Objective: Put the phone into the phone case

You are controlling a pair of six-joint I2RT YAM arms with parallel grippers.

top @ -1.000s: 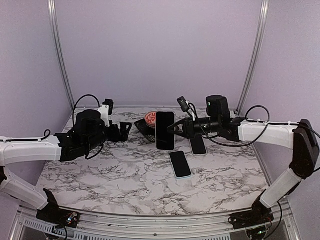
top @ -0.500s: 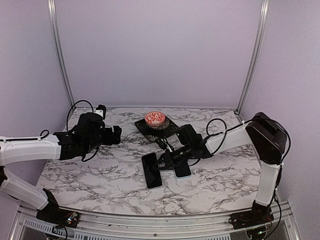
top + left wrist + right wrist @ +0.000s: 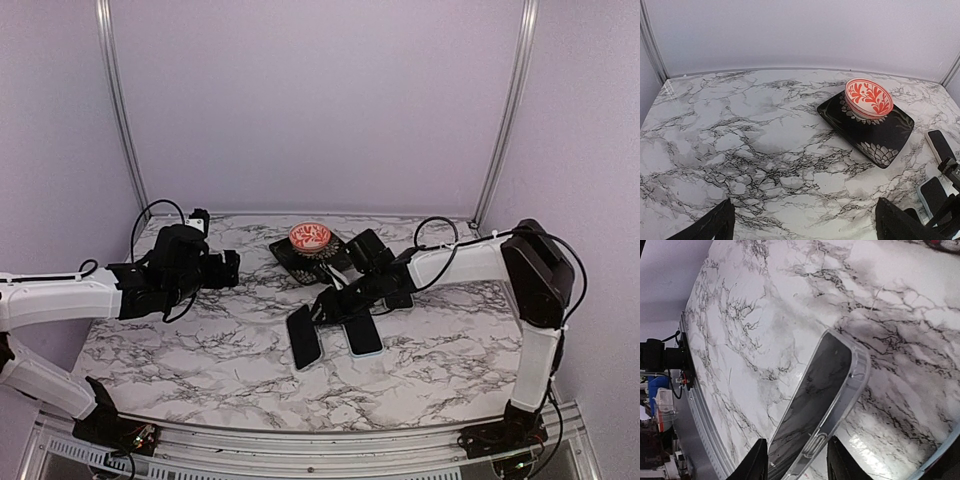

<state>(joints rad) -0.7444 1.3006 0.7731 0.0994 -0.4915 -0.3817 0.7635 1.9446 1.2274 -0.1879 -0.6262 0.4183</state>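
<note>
Lowered from the upright, mid-air hold of a second ago, the black glossy slab-shaped phone [image 3: 303, 337] with a pale rim is now seen lying on the grey-veined white marble tabletop [image 3: 200, 360], stretching away from the fingertips of the right gripper [image 3: 322, 308]. In the right wrist view the jaws are seen part-way parted with the phone's near end between them; whether the pads touch it cannot be told. A dark rectangle with a light-blue rim [image 3: 363, 336], judged to be another phone, lies just beside that gripper on its other flank, near the phone but apart from it. A red-and-white patterned bowl [image 3: 310, 237] on a black patterned tray [image 3: 290, 257] sits behind the wrist. The left gripper [image 3: 232, 268] is held wide and empty, well away. For the step to be done well, the phone, already in its clear case, should be let go flat on the table and the gripper drawn away.
</note>
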